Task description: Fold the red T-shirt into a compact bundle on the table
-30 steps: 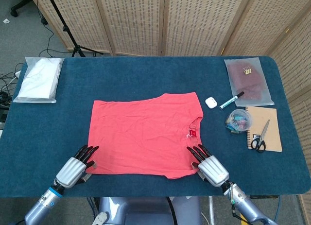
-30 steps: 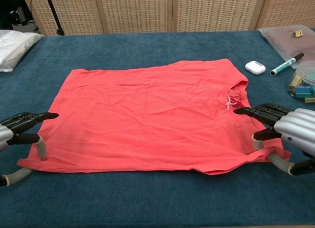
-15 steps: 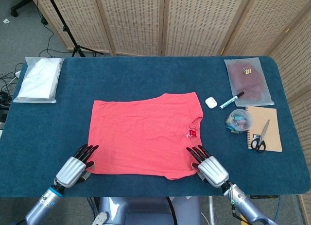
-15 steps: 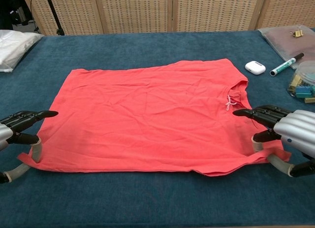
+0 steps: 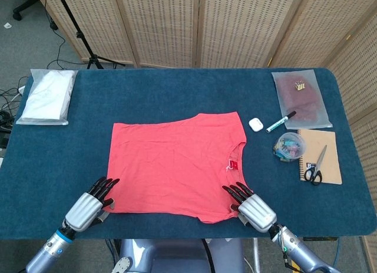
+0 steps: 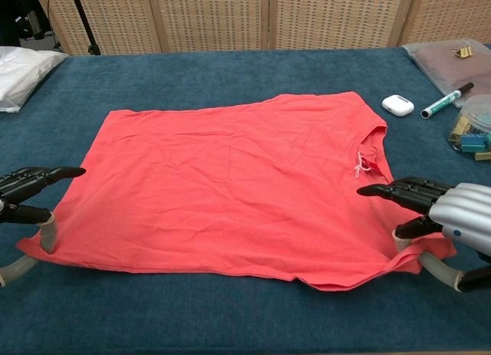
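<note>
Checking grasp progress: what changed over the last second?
Both hands, left and right, drew back toward the robot, each pinching a near corner of the shirt. The shirt's near edge slid toward the table's front edge with them. The left hand closed on its corner; no release. Items at both ends of the table stayed put.

Perforated folding screens (image 5: 200, 25) behind blue table (image 5: 177, 93)

red T-shirt (image 5: 175, 164) between both hands
</note>
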{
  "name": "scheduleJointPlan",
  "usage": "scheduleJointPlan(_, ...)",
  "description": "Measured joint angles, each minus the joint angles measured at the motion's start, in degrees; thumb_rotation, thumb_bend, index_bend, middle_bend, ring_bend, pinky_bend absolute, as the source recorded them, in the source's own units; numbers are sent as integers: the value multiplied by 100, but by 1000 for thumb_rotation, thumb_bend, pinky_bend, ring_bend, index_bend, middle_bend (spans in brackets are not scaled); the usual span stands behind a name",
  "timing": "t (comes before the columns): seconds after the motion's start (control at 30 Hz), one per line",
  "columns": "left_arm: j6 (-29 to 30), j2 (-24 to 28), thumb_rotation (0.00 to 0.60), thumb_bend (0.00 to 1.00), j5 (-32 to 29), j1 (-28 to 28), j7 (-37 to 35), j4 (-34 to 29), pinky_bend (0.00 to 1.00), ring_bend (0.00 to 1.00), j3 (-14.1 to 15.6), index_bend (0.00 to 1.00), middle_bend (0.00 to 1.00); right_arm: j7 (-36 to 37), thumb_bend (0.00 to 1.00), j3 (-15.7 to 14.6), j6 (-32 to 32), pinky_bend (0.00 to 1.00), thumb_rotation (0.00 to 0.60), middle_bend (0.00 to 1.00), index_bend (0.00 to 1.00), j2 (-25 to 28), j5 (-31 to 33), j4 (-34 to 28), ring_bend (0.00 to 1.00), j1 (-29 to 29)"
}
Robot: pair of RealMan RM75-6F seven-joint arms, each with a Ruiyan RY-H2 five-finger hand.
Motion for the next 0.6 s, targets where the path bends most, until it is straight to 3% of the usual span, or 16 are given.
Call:
scheduleJointPlan(0.2, 89, 291, 600, 537, 190, -3, -9, -473, 0, 0, 189, 744, 0, 449, 696, -227, 55, 0, 600, 0, 624, 318, -349, -290, 0, 145)
scheduleJointPlan(0.6, 179, 848, 600, 541, 593, 27, -132, -1195, 0, 0, 660, 744, 0, 638, 693, -662, 385, 0, 600, 0, 634, 919, -971, -750, 0, 240)
